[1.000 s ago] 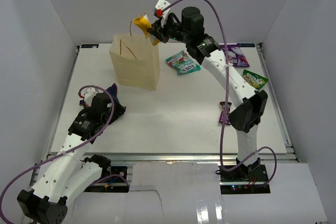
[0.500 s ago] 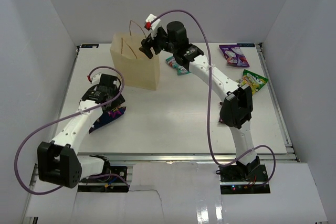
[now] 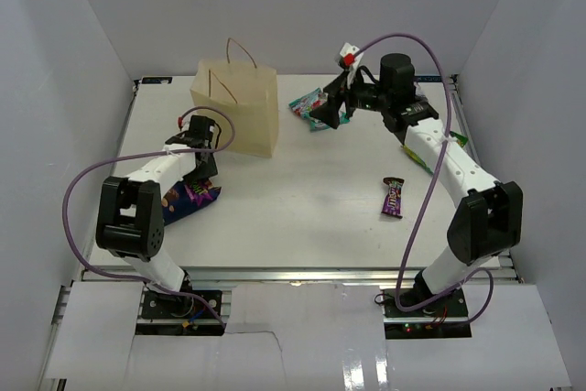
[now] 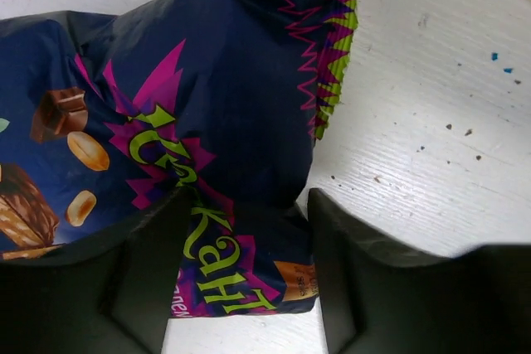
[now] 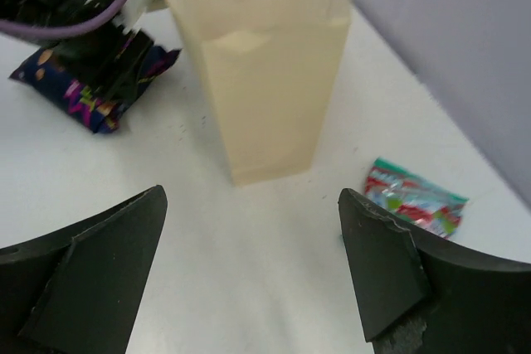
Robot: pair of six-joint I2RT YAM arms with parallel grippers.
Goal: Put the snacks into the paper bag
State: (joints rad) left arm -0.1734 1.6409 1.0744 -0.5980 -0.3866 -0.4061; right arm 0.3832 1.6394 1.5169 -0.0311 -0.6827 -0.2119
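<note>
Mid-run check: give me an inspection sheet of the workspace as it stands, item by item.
Surface: white table, with a few small dark specks.
Job's things: paper bag upright at the back left; dark blue chip bag lying in front of it; teal pouch to its right; purple candy bar front right; others may be hidden behind the right arm.
Clutter: nothing seen.
Grippers: left gripper astride the chip bag, grip unconfirmed; right gripper open, empty, above the table.
Cables: purple cables loop free, no snag seen.
Surroundings: plain white walls on three sides.
</note>
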